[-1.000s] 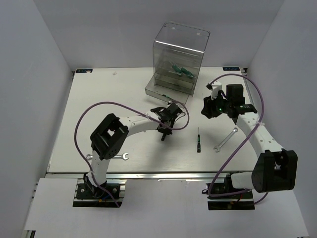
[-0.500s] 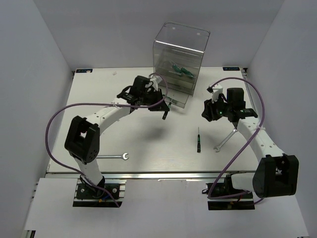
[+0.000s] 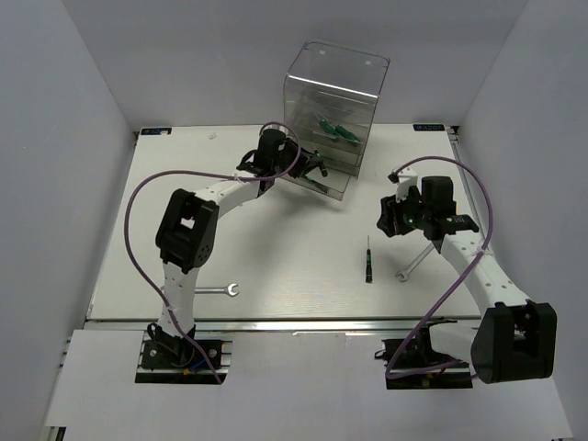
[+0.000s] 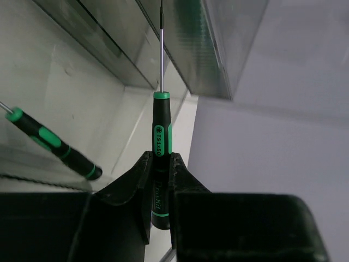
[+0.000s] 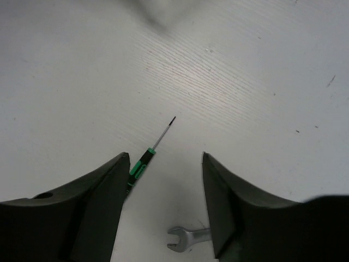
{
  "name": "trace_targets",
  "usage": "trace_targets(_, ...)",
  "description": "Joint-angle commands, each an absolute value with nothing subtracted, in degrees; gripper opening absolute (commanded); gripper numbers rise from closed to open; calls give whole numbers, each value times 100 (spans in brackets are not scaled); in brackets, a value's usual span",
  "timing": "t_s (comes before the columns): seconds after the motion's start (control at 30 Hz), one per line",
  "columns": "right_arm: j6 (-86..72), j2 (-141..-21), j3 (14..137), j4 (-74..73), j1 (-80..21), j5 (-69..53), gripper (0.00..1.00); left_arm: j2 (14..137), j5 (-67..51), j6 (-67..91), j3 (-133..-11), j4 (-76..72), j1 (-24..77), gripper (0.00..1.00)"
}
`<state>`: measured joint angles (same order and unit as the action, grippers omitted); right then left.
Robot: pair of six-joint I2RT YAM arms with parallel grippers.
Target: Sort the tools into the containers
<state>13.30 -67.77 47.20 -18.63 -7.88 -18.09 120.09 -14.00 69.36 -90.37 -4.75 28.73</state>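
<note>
My left gripper (image 3: 310, 169) is shut on a green-and-black screwdriver (image 4: 161, 136), held at the pulled-out lower drawer (image 3: 323, 183) of the clear cabinet (image 3: 335, 92). In the left wrist view the shaft points along the drawer wall, and another screwdriver (image 4: 52, 144) lies in the drawer. More screwdrivers (image 3: 333, 130) lie in an upper drawer. My right gripper (image 3: 390, 217) is open and empty above the table. Below it lie a screwdriver (image 3: 368, 260) and a silver wrench (image 3: 415, 261); both show in the right wrist view, the screwdriver (image 5: 143, 161) by the left finger and the wrench (image 5: 185, 238).
A second silver wrench (image 3: 217, 290) lies near the table's front left edge. The cabinet stands at the back centre. White walls close in the table on three sides. Purple cables loop over both arms.
My left arm has swung from mid-table up to the cabinet's open drawer, carrying the screwdriver. My right gripper has shifted slightly toward the near side.
</note>
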Motion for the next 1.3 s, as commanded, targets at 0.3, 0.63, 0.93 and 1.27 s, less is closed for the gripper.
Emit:
trace_targets(0.3, 809, -6688, 4491, -2118, -800, -1863, 72, 12051, -844, 8411, -9063, -1301, 2892, 47)
trace_targets(0.63, 203, -7189, 4421, -2496, -1730, -1109, 63, 11173, -1002, 7195, -8886, -845, 2865, 47)
trace_targets(0.93, -95, -8391, 4904, -2961, -2311, -27, 46, 8959, -36, 4263, -7614, 914, 2786, 63)
trace_targets(1.27, -333, -9166, 5185, -3129, -2725, 527, 41, 6610, 914, 4517, -5318, 870, 2619, 92)
